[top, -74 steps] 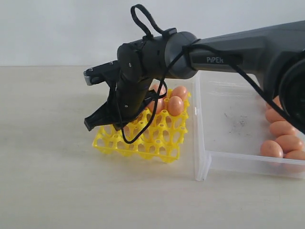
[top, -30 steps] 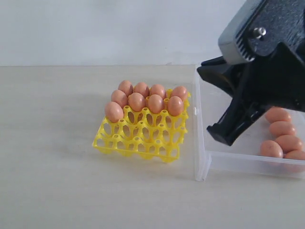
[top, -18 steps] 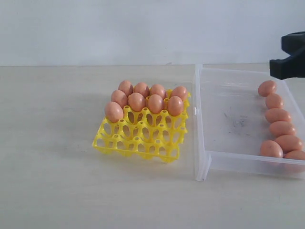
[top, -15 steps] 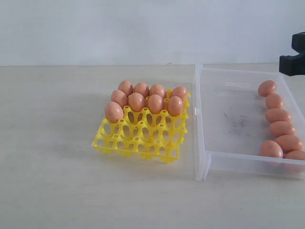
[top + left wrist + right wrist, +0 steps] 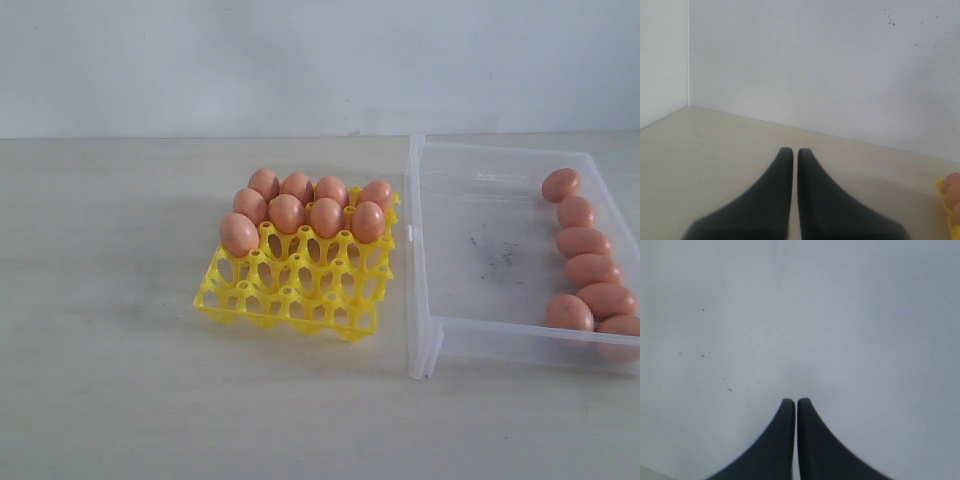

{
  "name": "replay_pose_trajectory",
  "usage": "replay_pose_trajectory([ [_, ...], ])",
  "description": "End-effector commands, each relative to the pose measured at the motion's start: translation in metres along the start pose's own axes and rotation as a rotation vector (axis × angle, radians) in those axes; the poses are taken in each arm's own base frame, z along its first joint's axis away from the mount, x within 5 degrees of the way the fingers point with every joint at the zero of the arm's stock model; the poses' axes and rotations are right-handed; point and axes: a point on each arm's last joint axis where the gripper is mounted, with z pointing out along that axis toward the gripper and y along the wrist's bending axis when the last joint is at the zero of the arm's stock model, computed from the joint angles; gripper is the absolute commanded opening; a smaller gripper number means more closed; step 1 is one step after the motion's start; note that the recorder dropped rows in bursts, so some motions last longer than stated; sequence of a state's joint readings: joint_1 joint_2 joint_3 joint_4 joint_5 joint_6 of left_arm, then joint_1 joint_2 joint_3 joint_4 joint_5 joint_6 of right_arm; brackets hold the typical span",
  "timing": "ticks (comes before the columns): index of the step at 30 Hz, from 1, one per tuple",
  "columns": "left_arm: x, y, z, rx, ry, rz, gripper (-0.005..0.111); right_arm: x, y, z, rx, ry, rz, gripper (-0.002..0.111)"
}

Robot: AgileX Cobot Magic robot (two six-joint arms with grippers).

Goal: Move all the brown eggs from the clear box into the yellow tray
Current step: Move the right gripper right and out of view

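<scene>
The yellow tray [image 5: 290, 295] sits left of the clear box [image 5: 480, 250] in the exterior view. Several brown eggs [image 5: 305, 210] fill the tray's two far rows, with one more at the left end of the third row. Several more brown eggs [image 5: 585, 270] lie in a line along the box's right side. Neither arm shows in the exterior view. My left gripper [image 5: 790, 151] is shut and empty above the bare table, with the tray's edge [image 5: 955, 232] and an egg [image 5: 953, 180] at the picture's border. My right gripper [image 5: 790, 401] is shut and empty, facing the white wall.
A pale tabletop [image 5: 100, 300] runs around tray and box, backed by a white wall [image 5: 300, 60]. The box's floor [image 5: 495, 255] has dark smudges. A wall corner [image 5: 688, 55] shows in the left wrist view.
The right arm, over the tray 2.5 s ago, has swung right across the box and left the exterior view. One more egg stands in the tray at the third row's left end.
</scene>
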State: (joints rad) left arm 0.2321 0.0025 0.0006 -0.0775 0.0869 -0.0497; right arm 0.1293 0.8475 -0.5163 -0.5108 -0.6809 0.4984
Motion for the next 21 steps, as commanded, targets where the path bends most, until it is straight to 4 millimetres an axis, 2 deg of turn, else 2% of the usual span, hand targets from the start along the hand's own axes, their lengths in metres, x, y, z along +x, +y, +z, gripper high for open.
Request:
replay_pose_trajectory([
  [1, -0.001, 0.000, 0.000, 0.000, -0.014, -0.018, 0.004, 0.014, 0.004, -0.001, -0.029, 0.141, -0.098, 0.000],
  [5, -0.001, 0.000, 0.000, 0.000, -0.014, -0.018, 0.004, 0.027, 0.010, -0.002, -0.025, 0.282, -0.125, 0.000],
  [8, -0.001, 0.000, 0.000, 0.000, -0.014, -0.018, 0.004, 0.029, 0.016, -0.002, -0.083, 0.303, -0.313, 0.000],
  [11, -0.001, 0.000, 0.000, 0.000, -0.014, -0.018, 0.004, 0.036, 0.013, -0.004, -0.086, 0.389, -0.479, 0.000],
  [16, -0.001, 0.000, 0.000, 0.000, -0.014, -0.018, 0.004, 0.040, 0.010, -0.006, -0.046, 0.444, -0.433, 0.000],
  [19, -0.001, 0.000, 0.000, 0.000, -0.014, -0.018, 0.004, 0.034, 0.008, -0.012, -0.004, 0.447, -0.392, 0.000],
  [21, -0.001, 0.000, 0.000, 0.000, -0.014, -0.018, 0.004, 0.023, 0.009, -0.019, 0.011, 0.407, -0.399, 0.000],
])
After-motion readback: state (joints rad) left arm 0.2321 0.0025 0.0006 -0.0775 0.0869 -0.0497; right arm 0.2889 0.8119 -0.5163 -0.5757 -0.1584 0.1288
